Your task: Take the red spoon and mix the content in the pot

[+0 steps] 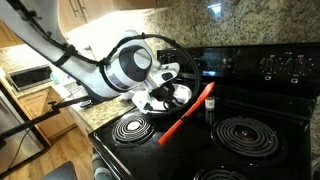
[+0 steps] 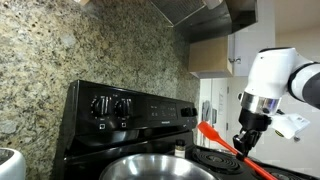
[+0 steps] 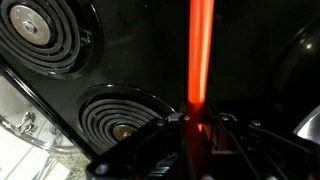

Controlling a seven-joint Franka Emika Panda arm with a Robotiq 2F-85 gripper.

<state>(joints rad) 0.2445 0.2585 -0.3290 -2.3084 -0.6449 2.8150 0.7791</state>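
My gripper (image 3: 196, 122) is shut on the red spoon (image 3: 201, 50), which runs straight out from the jaws over the black stovetop. In both exterior views the spoon (image 1: 176, 127) (image 2: 212, 132) hangs tilted above the stove, held partway along by the gripper (image 1: 181, 102) (image 2: 243, 143). The pot (image 2: 150, 166), a shiny silver pan, fills the bottom foreground of an exterior view, left of and below the spoon's flat end. The spoon is apart from the pot. I can make out the pot's rim at the right edge of the wrist view.
Coil burners show on the stove (image 1: 130, 127) (image 1: 247, 135) (image 3: 118, 120) (image 3: 40, 35). A small dark shaker jar (image 1: 209, 106) stands beside the spoon. The stove's control panel with knobs (image 2: 110, 106) rises at the back. Granite wall and counter surround it.
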